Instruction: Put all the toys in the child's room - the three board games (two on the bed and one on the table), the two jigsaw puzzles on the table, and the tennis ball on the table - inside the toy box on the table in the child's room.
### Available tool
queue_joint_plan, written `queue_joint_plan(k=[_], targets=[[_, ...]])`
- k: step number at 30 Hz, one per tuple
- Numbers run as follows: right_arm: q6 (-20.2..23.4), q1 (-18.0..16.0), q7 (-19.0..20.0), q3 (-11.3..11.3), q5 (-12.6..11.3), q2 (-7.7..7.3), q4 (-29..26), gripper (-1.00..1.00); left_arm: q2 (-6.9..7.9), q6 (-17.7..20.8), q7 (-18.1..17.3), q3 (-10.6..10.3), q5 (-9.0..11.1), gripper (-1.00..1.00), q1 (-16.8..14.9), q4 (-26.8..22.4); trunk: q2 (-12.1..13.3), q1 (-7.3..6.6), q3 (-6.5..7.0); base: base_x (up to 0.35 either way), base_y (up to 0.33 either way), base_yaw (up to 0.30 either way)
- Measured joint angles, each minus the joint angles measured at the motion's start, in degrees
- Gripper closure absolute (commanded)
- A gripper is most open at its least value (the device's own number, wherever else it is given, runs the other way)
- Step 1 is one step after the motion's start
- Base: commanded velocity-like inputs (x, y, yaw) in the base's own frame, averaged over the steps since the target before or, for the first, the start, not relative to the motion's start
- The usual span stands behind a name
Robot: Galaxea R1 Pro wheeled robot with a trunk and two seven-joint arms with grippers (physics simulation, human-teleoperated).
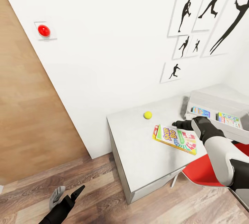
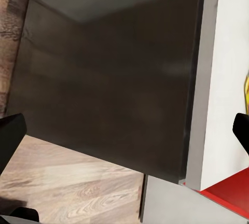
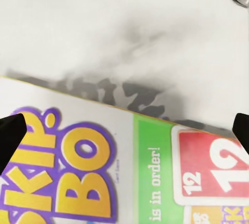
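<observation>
**Flat box, bare bench: a grasp that could skate**

The bench carries everything I care about, so I start there. Its top is smooth and pale, and under my right gripper that is the trouble: nothing stops a flat box sliding if I nudge it instead of pinching it.

The toy box sits just beyond my right gripper, its near rim close to my wrist. Two boxes already lie inside it, a blue one and a green-edged one. If I lift and swing carelessly, my forearm could clip that rim and shove the tray.

The Skip-Bo board game lies flat directly below my right gripper, fingers spread wide to either side in the wrist view, holding nothing. My judgement is that the box is too low for an easy side pinch; closing on the lid could press it flat and slip off, or push it toward the bench edge near the red chair.

My left gripper hangs low beside the bench end over the floor, fingers parted and empty.

The tennis ball rests beyond the Skip-Bo box, apart from it. Any bumped box could set it rolling off.
</observation>
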Motion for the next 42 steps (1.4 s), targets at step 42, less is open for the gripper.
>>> queue_joint_plan(k=[42], targets=[[0.27,0.63,-0.51,0.30,0.31,2.77,-0.09,-1.00,0.00,0.01,0.00,0.01,0.00,-1.00,0.00,0.00,0.00,-0.01,0.00,0.057,0.009,0.000]])
